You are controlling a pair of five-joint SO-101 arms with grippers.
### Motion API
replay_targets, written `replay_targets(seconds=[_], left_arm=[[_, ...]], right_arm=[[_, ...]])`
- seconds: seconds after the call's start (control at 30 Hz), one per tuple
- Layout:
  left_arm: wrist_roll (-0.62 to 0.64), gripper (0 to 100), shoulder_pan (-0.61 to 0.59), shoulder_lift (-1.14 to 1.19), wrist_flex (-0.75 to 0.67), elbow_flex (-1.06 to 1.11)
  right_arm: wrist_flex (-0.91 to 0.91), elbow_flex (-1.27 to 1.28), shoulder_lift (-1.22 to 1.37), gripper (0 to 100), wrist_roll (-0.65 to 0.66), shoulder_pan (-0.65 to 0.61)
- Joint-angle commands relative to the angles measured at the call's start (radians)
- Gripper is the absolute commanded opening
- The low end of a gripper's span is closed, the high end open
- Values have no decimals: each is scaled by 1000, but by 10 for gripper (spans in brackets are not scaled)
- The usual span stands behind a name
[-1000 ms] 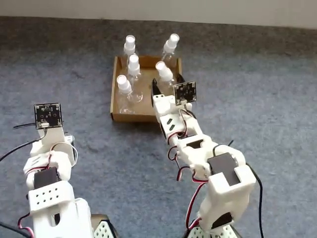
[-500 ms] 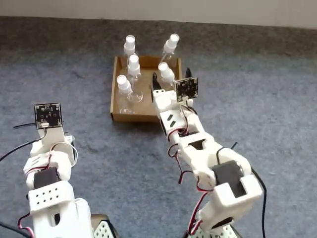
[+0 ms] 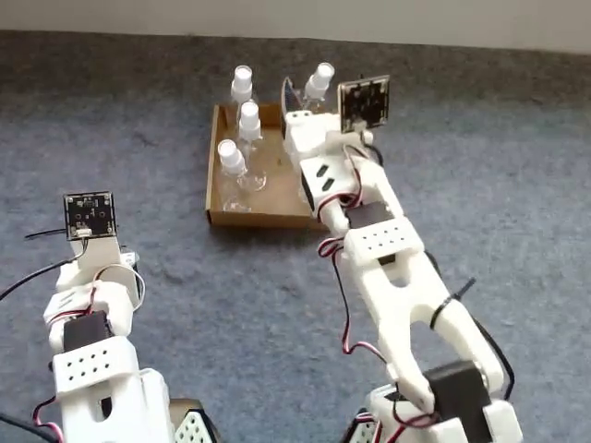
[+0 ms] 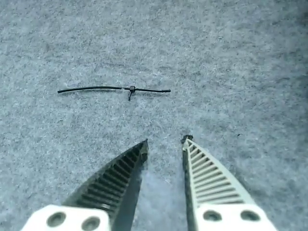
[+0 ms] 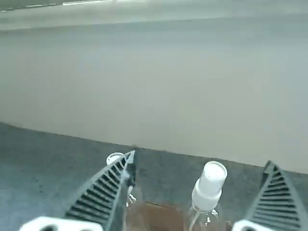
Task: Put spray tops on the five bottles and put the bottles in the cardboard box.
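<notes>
- Four bottles carried white spray tops. The near-left bottle [image 3: 231,159] and the middle bottle [image 3: 248,120] stood plainly inside the cardboard box [image 3: 214,198].
- The far-left bottle [image 3: 242,83] and the far-right bottle [image 3: 320,81] stood at the box's far wall. I could not tell whether they were inside it or just beyond.
- I could not count a fifth bottle, as the right arm covered the right part of the box.
- The task looked nearly done. What seemed left was settling the far pair and whatever the arm hid.
- The bottles were clear and slim, each upright under a white pump head.
- The right gripper [image 5: 199,160] hung over the far side of the box. Its jaws were spread wide and empty, with the far-right bottle between them but untouched.
- The left gripper [image 4: 165,141] sat well apart at the near left. It was parted a little and held nothing, above grey carpet [image 4: 240,57] where a black cable tie [image 4: 113,89] lay.
</notes>
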Motion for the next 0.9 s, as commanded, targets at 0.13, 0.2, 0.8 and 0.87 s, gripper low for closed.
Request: replay_targets(seconds=[0.13, 0.2, 0.8, 0.87], left_arm=[[-2, 120, 18, -12, -18, -5], [0, 120, 18, -12, -18, -5], [-3, 120, 8, -19, -166, 51], [-3, 120, 8, -19, -164, 22]], right_arm=[[274, -59, -320, 328, -11, -19], [318, 8, -404, 326, -11, -25], [633, 733, -1271, 5, -5, -41], [716, 792, -1386, 5, -5, -24]])
